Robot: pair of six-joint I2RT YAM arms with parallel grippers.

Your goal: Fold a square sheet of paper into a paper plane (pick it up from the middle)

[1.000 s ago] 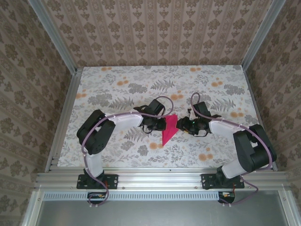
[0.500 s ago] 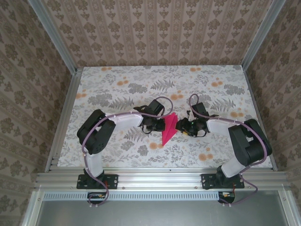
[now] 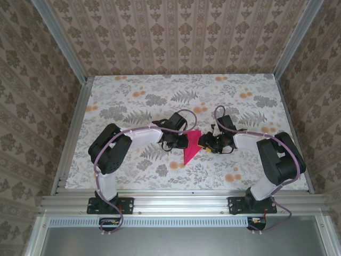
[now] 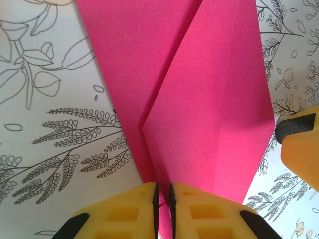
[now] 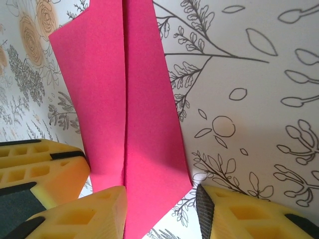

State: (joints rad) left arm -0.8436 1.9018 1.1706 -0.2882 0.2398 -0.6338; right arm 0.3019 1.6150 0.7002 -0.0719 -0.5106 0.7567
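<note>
Creased square sheet of paper (image 3: 189, 151) between both grippers, mid-table (image 3: 133, 101).
Both wrist views cut off its far end, and its near corner lies nearer the bases than the left gripper (image 4: 162, 191), which pinches the sheet. The right gripper (image 5: 159, 199) stands spread astride it. We see its long axis run far-to-near, point toward the bases. The right gripper sits closer than a second ago.

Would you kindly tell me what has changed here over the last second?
The right gripper moved left, up to the square sheet of paper, its open jaws now straddling one edge. The left gripper stayed shut on the sheet, which roughly kept its place.
</note>
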